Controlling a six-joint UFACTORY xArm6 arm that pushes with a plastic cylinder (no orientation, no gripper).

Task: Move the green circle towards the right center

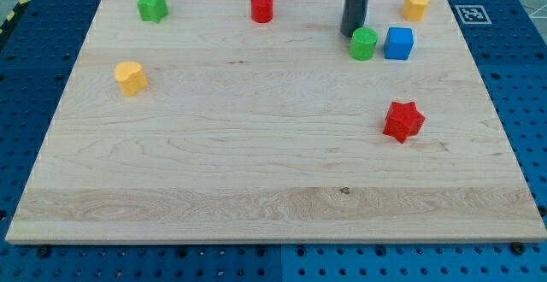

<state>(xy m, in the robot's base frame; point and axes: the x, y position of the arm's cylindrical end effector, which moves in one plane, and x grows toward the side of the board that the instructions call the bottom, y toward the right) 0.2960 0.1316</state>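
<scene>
Here, in the one camera view, my tip is a bare rod end with no jaws to part or close, and it stands just up and to the view's left of the green circle, seemingly touching its upper-left edge. The blue cube sits just beyond the circle on the far side from my tip, nearly touching it, so a straight push rightward would likely carry both. Down and to the right of the green circle the board lies open as far as the red star, which suggests a diagonal push toward the right centre.
</scene>
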